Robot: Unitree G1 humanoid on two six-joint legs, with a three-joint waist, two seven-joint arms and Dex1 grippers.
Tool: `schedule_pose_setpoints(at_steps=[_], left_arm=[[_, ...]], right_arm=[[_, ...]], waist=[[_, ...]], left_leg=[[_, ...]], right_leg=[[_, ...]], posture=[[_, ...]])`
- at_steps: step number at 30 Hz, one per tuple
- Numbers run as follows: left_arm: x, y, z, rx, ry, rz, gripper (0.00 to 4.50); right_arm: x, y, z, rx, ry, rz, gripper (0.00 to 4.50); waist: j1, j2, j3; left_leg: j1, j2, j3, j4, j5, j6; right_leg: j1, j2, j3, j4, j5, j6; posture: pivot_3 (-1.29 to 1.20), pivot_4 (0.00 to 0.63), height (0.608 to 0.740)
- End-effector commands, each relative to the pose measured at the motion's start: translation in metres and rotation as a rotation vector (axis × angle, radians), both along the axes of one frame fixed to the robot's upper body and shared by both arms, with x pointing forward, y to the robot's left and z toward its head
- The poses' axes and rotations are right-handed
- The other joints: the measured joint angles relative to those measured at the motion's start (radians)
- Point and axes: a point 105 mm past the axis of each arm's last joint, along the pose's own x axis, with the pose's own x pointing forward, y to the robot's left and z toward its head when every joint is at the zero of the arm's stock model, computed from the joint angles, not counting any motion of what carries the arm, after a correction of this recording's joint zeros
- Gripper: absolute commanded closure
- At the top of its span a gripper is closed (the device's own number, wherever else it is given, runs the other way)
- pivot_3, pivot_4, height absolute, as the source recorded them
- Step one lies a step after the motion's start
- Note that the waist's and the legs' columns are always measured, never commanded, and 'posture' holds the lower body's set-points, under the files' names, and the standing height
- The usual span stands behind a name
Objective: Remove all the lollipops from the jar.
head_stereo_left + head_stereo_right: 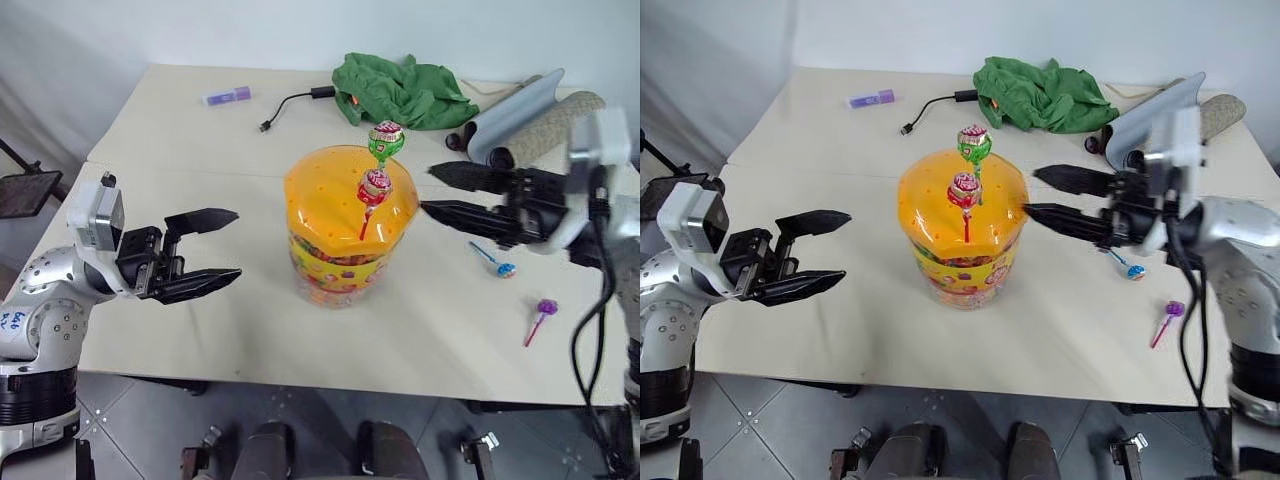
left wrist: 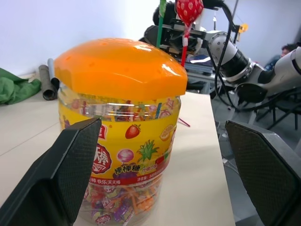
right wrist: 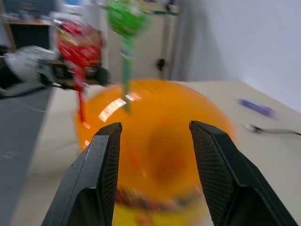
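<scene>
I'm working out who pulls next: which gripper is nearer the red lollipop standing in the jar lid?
Right. The right gripper, jaws open, sits just beside the red lollipop at lid height. The left gripper, also open, waits farther off on the jar's other side.

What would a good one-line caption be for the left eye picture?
Open right gripper nears the orange-lidded jar holding red and green lollipops.

The jar (image 1: 962,240) stands mid-tabletop (image 1: 840,300), red lollipop (image 1: 964,190) and green lollipop (image 1: 973,143) upright in its lid. Both grippers, left (image 1: 820,252) and right (image 1: 1040,195), flank it, jaws apart. Blue lollipop (image 1: 1134,271) and purple lollipop (image 1: 1174,310) lie near the right edge.
</scene>
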Motion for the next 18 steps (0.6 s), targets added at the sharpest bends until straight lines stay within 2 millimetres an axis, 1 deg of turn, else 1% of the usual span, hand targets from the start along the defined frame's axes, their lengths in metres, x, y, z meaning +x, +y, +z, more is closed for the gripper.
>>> schedule_pose_setpoints(at_steps=[1, 6, 8, 10, 12, 14, 18], left_arm=[[-0.007, 0.0, 0.008, -0.008, -0.038, 0.001, 0.0], [-0.008, -0.001, 0.007, -0.009, -0.037, 0.005, 0.0], [-0.007, -0.002, 0.007, -0.01, -0.04, 0.009, 0.0], [-0.007, -0.003, 0.007, -0.011, -0.044, 0.009, 0.0], [-0.008, -0.004, 0.008, -0.013, -0.05, 0.006, 0.0], [-0.009, -0.005, 0.009, -0.016, -0.061, -0.001, 0.0], [-0.011, -0.009, 0.012, -0.024, -0.091, -0.02, 0.0]], right_arm=[[-0.003, 0.015, 0.009, 0.0, -0.039, 0.048, 2.11], [0.0, 0.029, 0.011, -0.009, -0.041, 0.08, 2.11], [0.002, 0.037, 0.014, 0.005, -0.042, 0.09, 2.5], [0.005, 0.039, 0.016, 0.017, -0.043, 0.087, 3.01], [0.006, 0.038, 0.019, 0.039, -0.046, 0.084, 3.75], [0.009, 0.033, 0.028, 0.095, -0.06, 0.072, 4.47], [0.01, 0.015, 0.051, 0.244, -0.118, 0.047, 4.47]], waist=[[0.0, 0.0, 0.0], [-0.003, 0.0, 0.0], [-0.006, 0.0, 0.0], [-0.01, 0.0, 0.0], [-0.012, 0.0, 0.0], [-0.016, 0.0, 0.0], [-0.017, 0.0, 0.0]], left_leg=[[0.0, 0.0, 0.0, 0.0, 0.0, 0.0], [0.0, 0.0, 0.0, 0.0, 0.0, 0.0], [0.0, 0.0, 0.001, 0.0, 0.0, 0.0], [0.0, 0.0, 0.001, 0.0, 0.0, 0.0], [0.0, 0.0, 0.001, 0.0, 0.0, 0.0], [0.0, 0.0, 0.001, 0.0, 0.0, 0.0], [0.0, 0.001, 0.001, 0.0, 0.0, 0.0]], right_leg=[[0.0, 0.0, 0.0, 0.0, 0.0, 0.0], [-0.001, 0.0, 0.0, 0.001, 0.0, 0.0], [-0.001, 0.0, 0.0, 0.001, 0.0, 0.0], [-0.001, 0.0, 0.0, 0.001, 0.0, 0.0], [-0.001, 0.0, 0.0, 0.001, 0.0, 0.0], [-0.001, 0.0, 0.0, 0.001, 0.0, 0.0], [-0.001, 0.001, 0.0, 0.001, 0.0, 0.0]], posture=[[0.0, 0.15, 0.74], [0.0, 0.15, 0.74], [0.0, 0.15, 0.74], [0.0, 0.15, 0.74], [0.0, 0.15, 0.74], [0.0, 0.15, 0.74], [0.0, 0.15, 0.74]])
